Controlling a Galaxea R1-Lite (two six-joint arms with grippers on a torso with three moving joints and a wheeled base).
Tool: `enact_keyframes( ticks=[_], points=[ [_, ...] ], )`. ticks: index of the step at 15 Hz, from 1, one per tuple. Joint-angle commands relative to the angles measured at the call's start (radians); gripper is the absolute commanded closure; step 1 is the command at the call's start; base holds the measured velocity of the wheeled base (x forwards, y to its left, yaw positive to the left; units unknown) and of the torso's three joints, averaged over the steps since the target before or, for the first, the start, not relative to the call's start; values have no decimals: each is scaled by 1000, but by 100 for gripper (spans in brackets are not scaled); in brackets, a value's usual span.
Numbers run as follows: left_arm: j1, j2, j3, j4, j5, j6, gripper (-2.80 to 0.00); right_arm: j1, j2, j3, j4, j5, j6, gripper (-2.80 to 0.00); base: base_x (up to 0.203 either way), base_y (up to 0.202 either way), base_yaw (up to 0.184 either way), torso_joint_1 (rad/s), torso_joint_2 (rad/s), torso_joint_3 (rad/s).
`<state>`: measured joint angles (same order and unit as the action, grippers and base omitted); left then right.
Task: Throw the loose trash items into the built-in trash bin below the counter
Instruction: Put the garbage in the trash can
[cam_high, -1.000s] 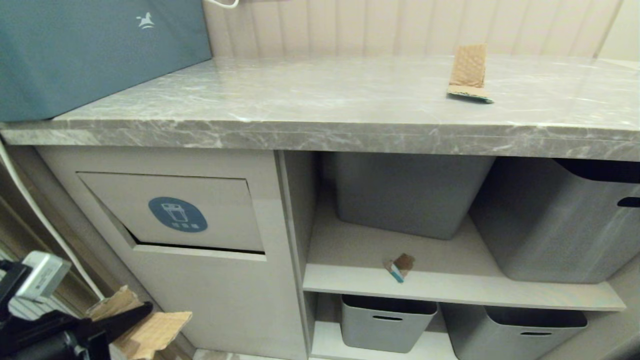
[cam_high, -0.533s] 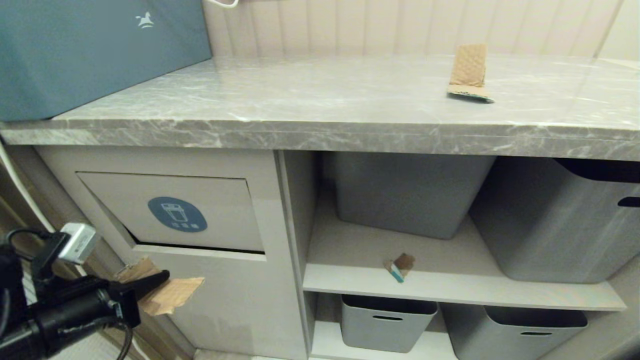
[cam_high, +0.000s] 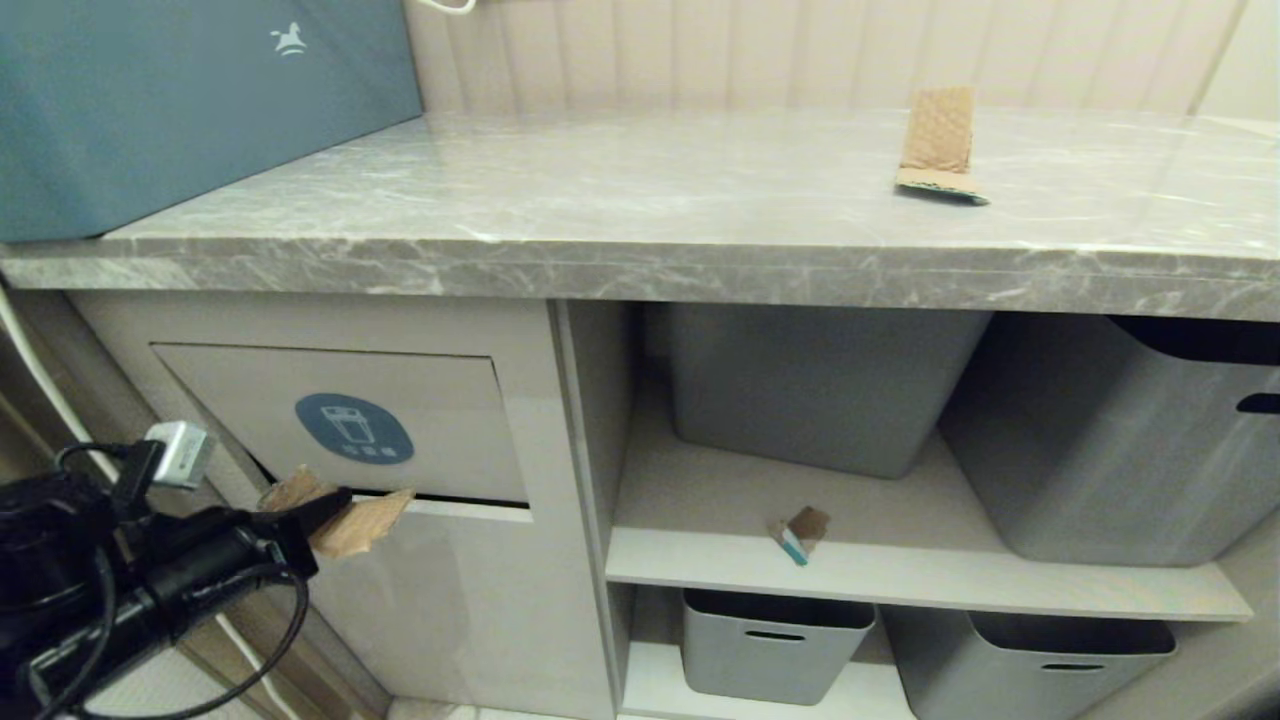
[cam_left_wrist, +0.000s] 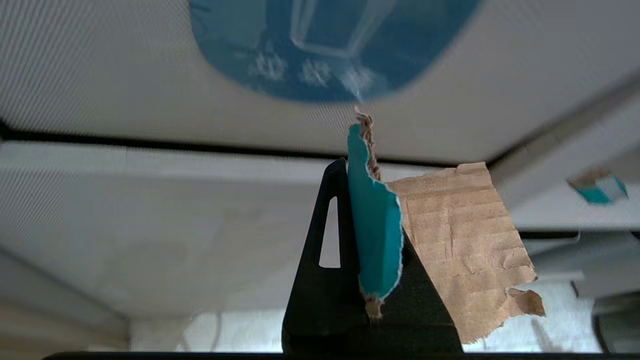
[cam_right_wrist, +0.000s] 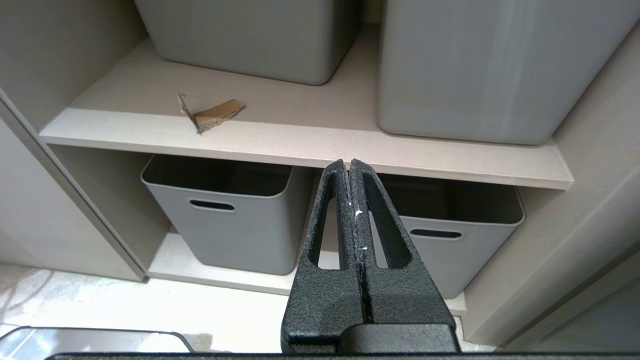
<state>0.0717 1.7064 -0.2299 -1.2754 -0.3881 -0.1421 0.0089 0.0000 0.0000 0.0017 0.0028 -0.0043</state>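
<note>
the left tool (cam_high: 335, 503) pinches a cardboard scrap (cam_high: 365, 524) tight at the bin flap's (cam_high: 340, 420) lower edge; right tool (cam_right_wrist: 352, 167) shut, empty.

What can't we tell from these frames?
- Bin interior: head view shows only a dark gap under the flap; contents hidden.
- Sticker text: blurred in the left wrist view, cut off by the top edge.
- Left gripper far finger: the held scrap covers it in the wrist view.
- Right gripper: outside the head view.
- Lower tubs: contents shadowed.
</note>
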Motion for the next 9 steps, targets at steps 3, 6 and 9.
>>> enact_keyframes(
  ticks=[3,6,9],
  points=[
    [-5,171,-70,-88,-2,-61,0,0,-2,0,0,0,0,0,0,0,0,0,0,0],
    [-9,226,-149,-105,-1,-66,0,0,-2,0,0,0,0,0,0,0,0,0,0,0],
    [-12,265,-217,-107,2,-70,0,0,-2,0,0,0,0,0,0,0,0,0,0,0]
  ],
)
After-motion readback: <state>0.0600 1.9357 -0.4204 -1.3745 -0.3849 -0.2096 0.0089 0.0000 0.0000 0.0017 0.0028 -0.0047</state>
